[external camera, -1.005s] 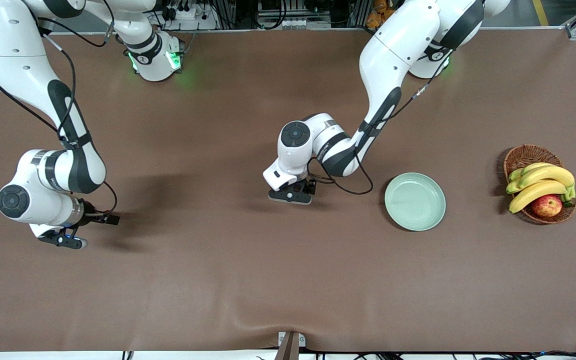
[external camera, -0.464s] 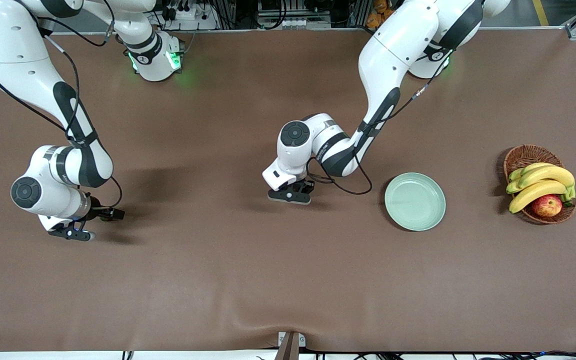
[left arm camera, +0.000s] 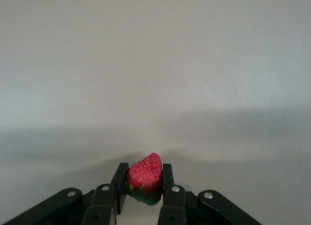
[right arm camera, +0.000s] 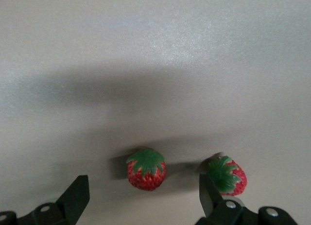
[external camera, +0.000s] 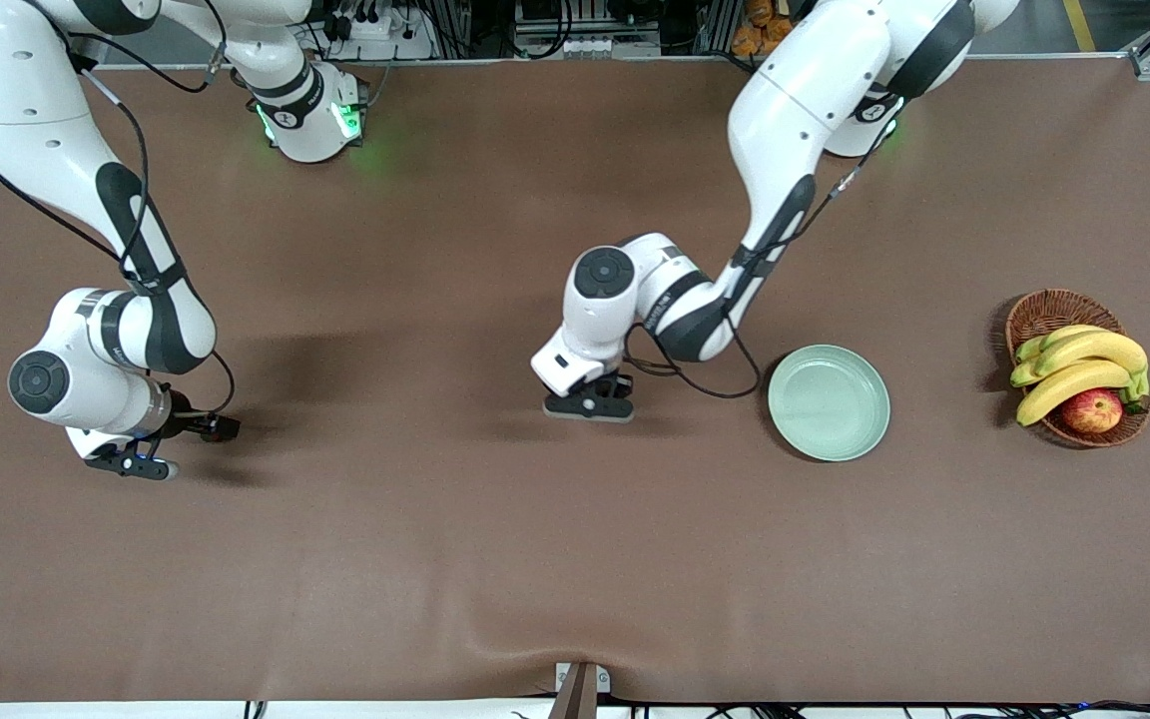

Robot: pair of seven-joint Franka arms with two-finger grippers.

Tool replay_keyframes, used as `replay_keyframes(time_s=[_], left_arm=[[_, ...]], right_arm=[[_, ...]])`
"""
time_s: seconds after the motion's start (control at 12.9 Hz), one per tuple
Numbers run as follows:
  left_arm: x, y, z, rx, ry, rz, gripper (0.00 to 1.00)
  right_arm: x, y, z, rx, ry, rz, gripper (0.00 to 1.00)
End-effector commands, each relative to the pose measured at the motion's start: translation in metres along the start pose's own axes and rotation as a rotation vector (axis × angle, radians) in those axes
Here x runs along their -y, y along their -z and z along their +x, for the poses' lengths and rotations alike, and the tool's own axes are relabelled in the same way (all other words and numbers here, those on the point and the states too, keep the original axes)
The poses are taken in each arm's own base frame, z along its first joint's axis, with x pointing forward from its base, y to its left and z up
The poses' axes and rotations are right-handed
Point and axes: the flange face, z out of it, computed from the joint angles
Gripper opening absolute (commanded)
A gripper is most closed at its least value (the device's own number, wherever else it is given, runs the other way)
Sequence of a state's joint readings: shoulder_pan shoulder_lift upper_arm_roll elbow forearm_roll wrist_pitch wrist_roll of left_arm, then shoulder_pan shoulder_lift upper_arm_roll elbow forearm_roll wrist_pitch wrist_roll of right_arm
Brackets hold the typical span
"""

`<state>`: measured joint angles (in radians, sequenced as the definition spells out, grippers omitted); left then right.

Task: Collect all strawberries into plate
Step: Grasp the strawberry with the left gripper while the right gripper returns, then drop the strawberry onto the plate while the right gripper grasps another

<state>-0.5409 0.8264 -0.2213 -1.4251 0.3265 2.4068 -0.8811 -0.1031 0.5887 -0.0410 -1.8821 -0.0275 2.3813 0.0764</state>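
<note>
Since half a second ago, the left gripper (external camera: 590,407) has edged toward the round, shallow, pale mint-green plate (external camera: 828,402), which lies at three o'clock from it in the front view. Its fingers (left arm camera: 167,179) are clamped narrowly on a small red strawberry with a green leafy top (left arm camera: 145,179), over the middle of the brown cloth-covered table (external camera: 435,559). The right gripper (external camera: 126,466) sits low at nine o'clock, at the right arm's end, its pincer (right arm camera: 143,193) spread wide. A second red strawberry (right arm camera: 146,169) lies on the table between those fingers, untouched. A third strawberry (right arm camera: 227,175) lies just beside one finger (right arm camera: 206,191), outside the gap. At three o'clock from the plate stands a brown wicker basket (external camera: 1044,310) holding yellow bananas (external camera: 1084,364) and a red-yellow apple (external camera: 1092,409).
</note>
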Motion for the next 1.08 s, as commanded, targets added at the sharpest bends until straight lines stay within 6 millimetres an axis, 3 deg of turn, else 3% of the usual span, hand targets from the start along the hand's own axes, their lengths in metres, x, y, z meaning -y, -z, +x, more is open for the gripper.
replay_keyframes(time_s=[0.0, 0.15, 0.23, 0.39, 0.46, 0.54, 0.7, 0.85, 1.0], left_arm=[[0.058, 0.072, 0.040, 0.044, 0.118, 0.063, 0.00], [0.119, 0.104, 0.058, 0.190, 0.246, 0.105, 0.00], [0.146, 0.113, 0.061, 0.236, 0.270, 0.143, 0.00], [0.225, 0.116, 0.076, 0.287, 0.282, 0.184, 0.00], [0.256, 0.107, 0.076, 0.316, 0.257, 0.189, 0.00], [0.278, 0.096, 0.074, 0.334, 0.251, 0.195, 0.00], [0.299, 0.068, 0.062, 0.360, 0.252, 0.206, 0.00], [0.333, 0.031, 0.047, 0.372, 0.245, 0.183, 0.02], [0.347, 0.007, 0.039, 0.371, 0.262, 0.165, 0.10]], right_arm=[[-0.002, 0.002, -0.007, -0.003, 0.013, 0.002, 1.00], [-0.003, 0.001, -0.007, -0.003, 0.011, 0.003, 1.00], [-0.003, 0.001, -0.007, -0.003, 0.011, 0.003, 0.85], [-0.003, 0.000, -0.007, -0.002, 0.008, 0.004, 0.30], [-0.003, -0.001, -0.007, 0.000, 0.008, 0.004, 0.09], [-0.003, -0.002, -0.007, 0.001, 0.008, 0.003, 0.00], [0.001, -0.002, -0.006, 0.000, 0.016, 0.003, 0.00], [0.008, 0.006, -0.004, -0.014, 0.027, 0.006, 0.00], [0.027, 0.030, -0.001, -0.048, 0.052, 0.019, 0.00]])
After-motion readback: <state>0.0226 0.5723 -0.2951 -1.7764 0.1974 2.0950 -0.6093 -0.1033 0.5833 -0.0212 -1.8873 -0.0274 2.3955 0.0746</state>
